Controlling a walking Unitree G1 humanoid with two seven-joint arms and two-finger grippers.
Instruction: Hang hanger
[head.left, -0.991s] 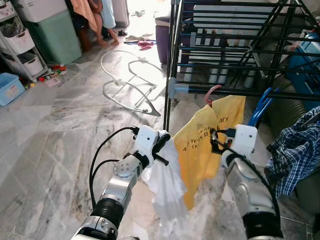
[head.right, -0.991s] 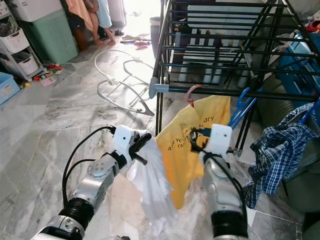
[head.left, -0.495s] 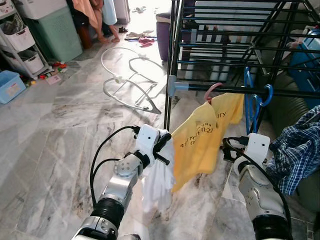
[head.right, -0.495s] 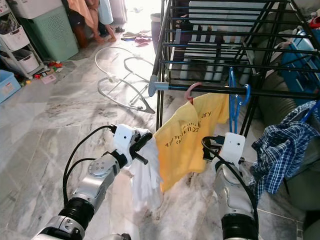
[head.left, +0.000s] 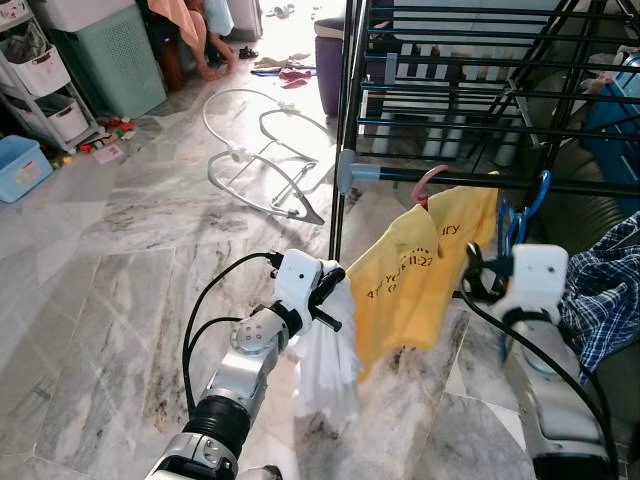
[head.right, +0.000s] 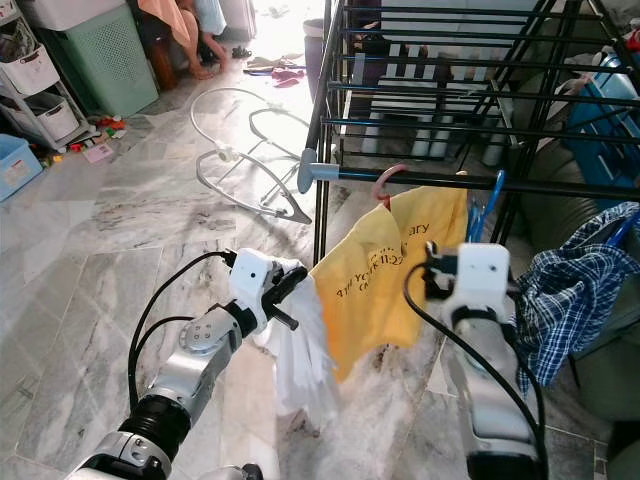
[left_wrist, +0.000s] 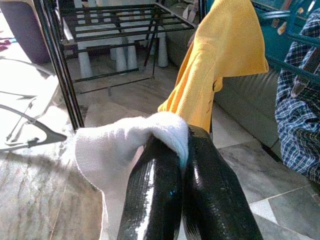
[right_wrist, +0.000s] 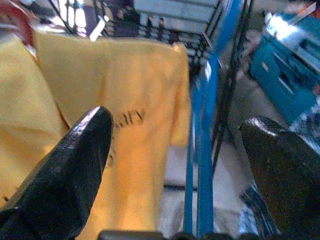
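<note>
Daylight pours in from the doorway at the far end of the room, bleaching the marble floor (head.left: 130, 230) there to near white and laying a soft sheen across the nearer slabs. The head views are bright but unevenly lit, with dark shadows under the drying rack (head.left: 480, 90). The right arm (head.right: 480, 300) is smeared by motion blur. The right wrist view is soft and hazy throughout, its fingers (right_wrist: 70, 160) out of focus; the left wrist view is sharper, with glare streaks on its glossy fingers (left_wrist: 200, 185).

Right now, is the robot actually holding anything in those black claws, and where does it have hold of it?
Yes. The left gripper pinches a white cloth by a bunched fold at its upper end. The right gripper is open and holds nothing, with a blue hanger between its fingers.
</note>
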